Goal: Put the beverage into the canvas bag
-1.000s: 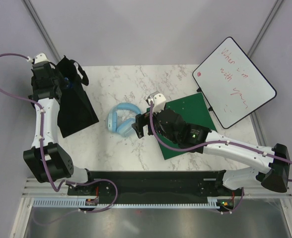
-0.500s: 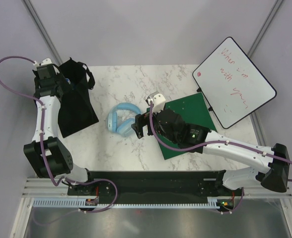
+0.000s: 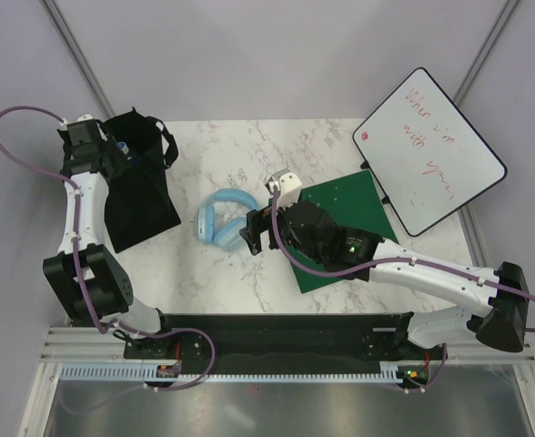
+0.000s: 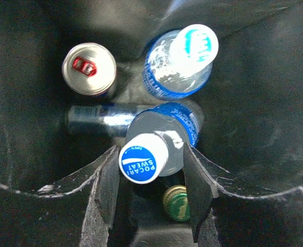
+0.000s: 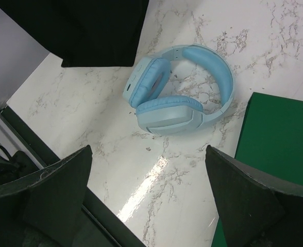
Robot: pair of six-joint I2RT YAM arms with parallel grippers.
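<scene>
pocari bottle point(image 4: 143, 164) upright in canvas bag point(image 4: 265, 103), cap up, inside left gripper point(image 4: 150, 150).

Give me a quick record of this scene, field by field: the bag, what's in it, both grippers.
bag: black canvas bag, mouth open
contents: Pocari Sweat bottle, second blue bottle, silver-topped can, green-capped bottle
left gripper: jaws apart, flanking the Pocari Sweat bottle inside the bag
right gripper: open, empty, beside blue headphones
</scene>
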